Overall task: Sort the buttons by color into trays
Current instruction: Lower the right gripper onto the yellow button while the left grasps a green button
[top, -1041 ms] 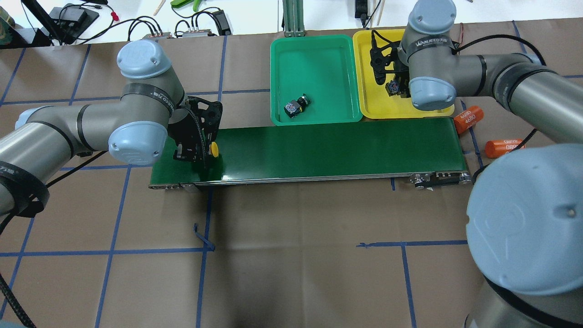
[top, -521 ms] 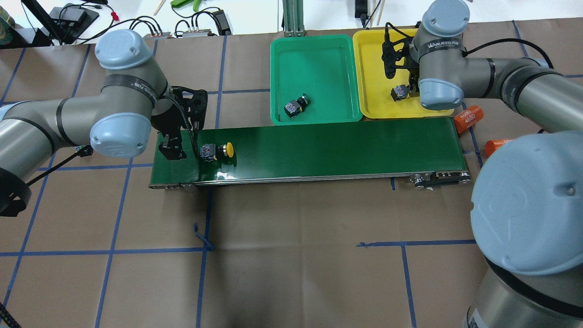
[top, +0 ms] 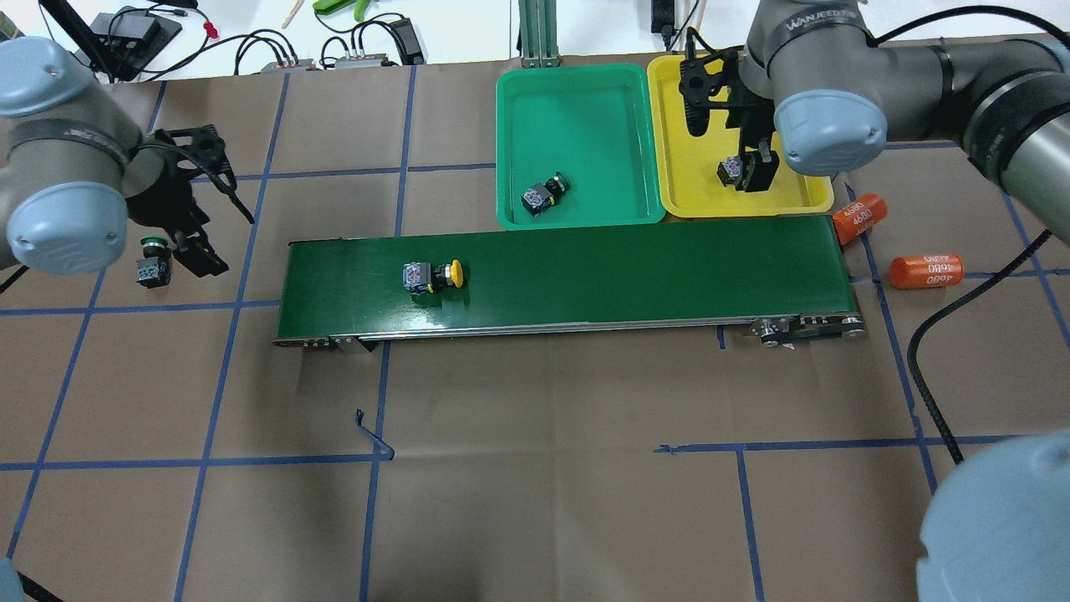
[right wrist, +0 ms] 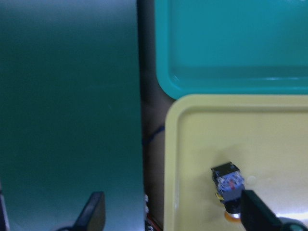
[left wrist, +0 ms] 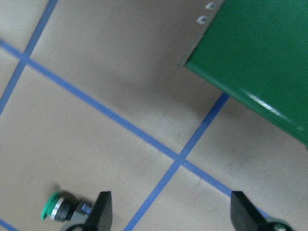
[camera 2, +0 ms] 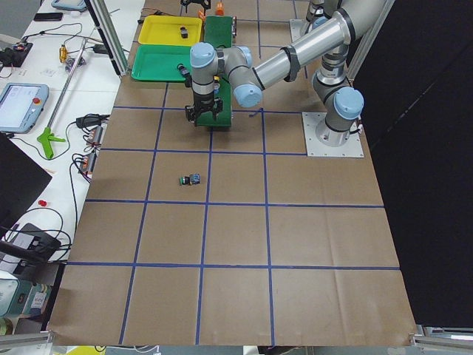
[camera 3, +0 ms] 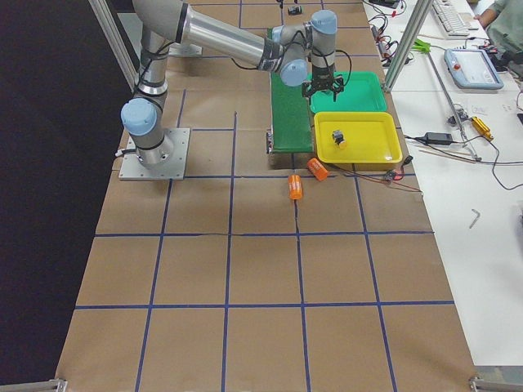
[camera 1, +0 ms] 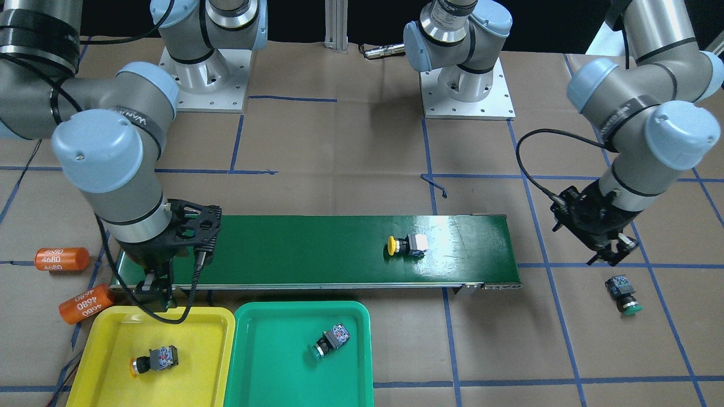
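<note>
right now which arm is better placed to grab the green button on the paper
Left: the left fingers hover open beside the green button; the right fingers are at the yellow tray.

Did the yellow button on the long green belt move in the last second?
Yes. In the overhead view the yellow button has slid rightward along the conveyor belt, away from its left end, toward the green tray.

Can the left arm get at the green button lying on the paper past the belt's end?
Probably yes. The left gripper hangs open just beside the green button, which lies alone on bare paper; nothing stands between them, and the conveyor belt is clear of it.
</note>
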